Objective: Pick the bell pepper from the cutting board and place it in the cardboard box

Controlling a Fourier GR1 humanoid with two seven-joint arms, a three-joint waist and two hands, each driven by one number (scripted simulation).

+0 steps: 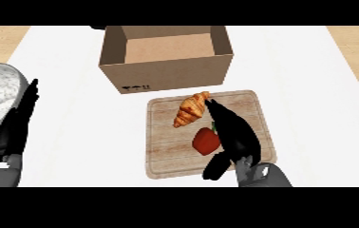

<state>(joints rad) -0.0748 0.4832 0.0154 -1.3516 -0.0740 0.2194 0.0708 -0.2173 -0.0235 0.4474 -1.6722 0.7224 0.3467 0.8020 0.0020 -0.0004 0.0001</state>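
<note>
The bell pepper [205, 140] lies mid cutting board [168, 161], unlifted; my right hand [240, 141] is spread wide along its right side. Grasp, lift and carry remain. The croissant [191, 109] (awkwardly close) sits toward the board's far edge, the open cardboard box [168, 75] just beyond. My left hand [20, 120] rests open at the counter [80, 127]'s left edge.

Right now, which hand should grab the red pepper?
The right hand, probably. It is open over the cutting board, with its fingers just beside the bell pepper. The left hand rests at the view's left edge, well away from the board.
</note>
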